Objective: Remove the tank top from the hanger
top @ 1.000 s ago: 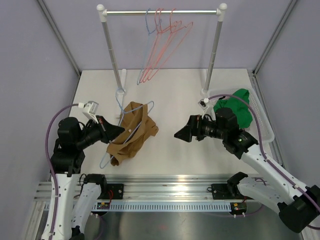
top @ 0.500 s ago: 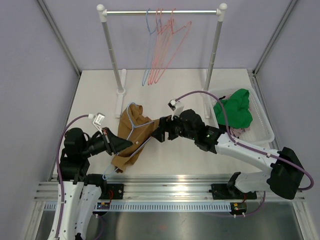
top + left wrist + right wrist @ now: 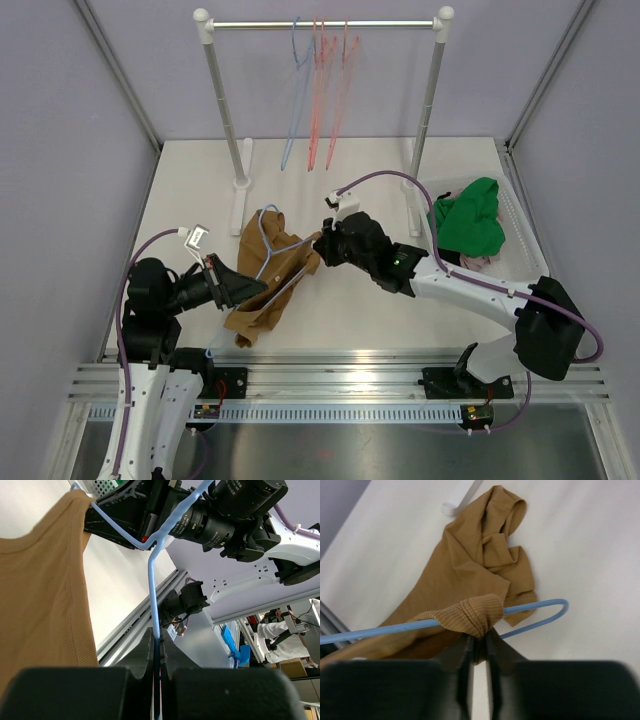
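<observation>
A tan ribbed tank top (image 3: 264, 285) hangs crumpled on a light blue wire hanger (image 3: 272, 268) held just above the table. My left gripper (image 3: 245, 290) is shut on the hanger's wire (image 3: 152, 587), which runs up between its fingers. The tank top (image 3: 40, 590) fills the left of that view. My right gripper (image 3: 318, 246) is shut on the tank top's bunched strap (image 3: 475, 615), where it wraps the hanger (image 3: 540, 607). The rest of the tank top (image 3: 470, 565) lies on the table below.
A clothes rail (image 3: 325, 24) at the back carries several blue and pink wire hangers (image 3: 318, 90). A white basket (image 3: 528, 240) at the right holds green cloth (image 3: 465, 218). The rail's posts stand on white feet (image 3: 241, 165) on the table.
My right arm moved a little left to the hanger and shut on the tank top's strap. The left gripper shifted slightly down with the hanger. The hangers on the rail swung.
</observation>
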